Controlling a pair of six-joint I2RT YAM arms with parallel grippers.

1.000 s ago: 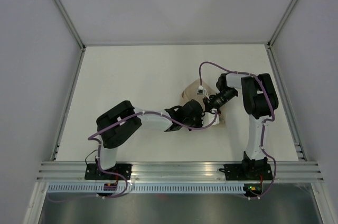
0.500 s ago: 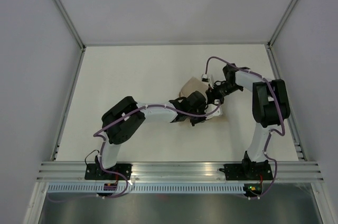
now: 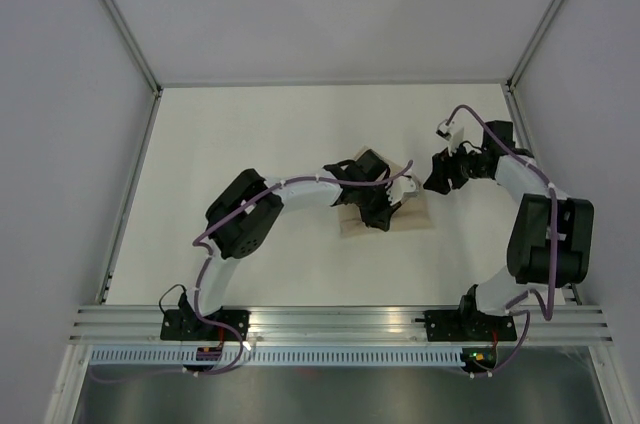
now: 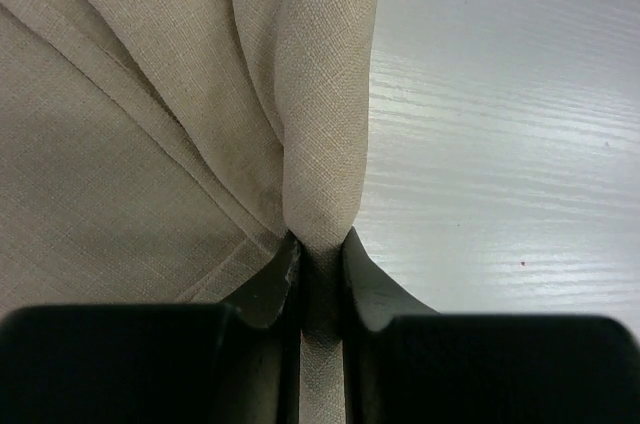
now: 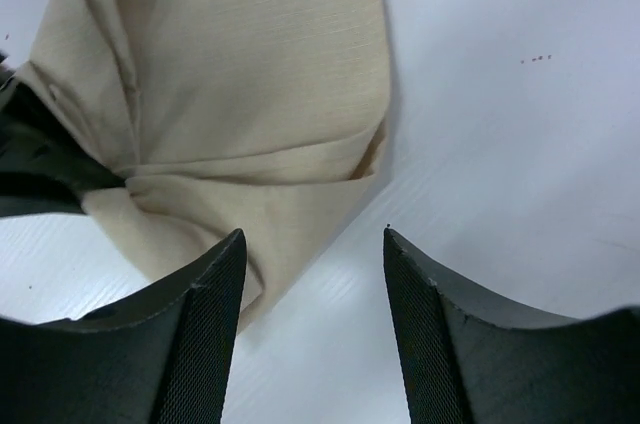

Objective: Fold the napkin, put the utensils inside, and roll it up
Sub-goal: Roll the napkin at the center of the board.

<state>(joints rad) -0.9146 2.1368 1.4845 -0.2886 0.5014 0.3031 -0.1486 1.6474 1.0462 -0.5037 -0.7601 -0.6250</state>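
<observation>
With the left gripper (image 4: pixel 320 246) pinching one napkin (image 4: pixel 130 144) ridge and the right gripper (image 5: pixel 312 236) gaping empty toward the napkin, a tug could bunch the fold.

Robot lab cell: white table (image 3: pixel 250 144), grey enclosure walls (image 3: pixel 60 94), aluminium mounting rail (image 3: pixel 340 322).

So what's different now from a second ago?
The right hand let go of the napkin, opened, and swung off to the right, clear of the cloth. The left hand closed on a fold of it. The napkin stayed near the middle of the table.
</observation>
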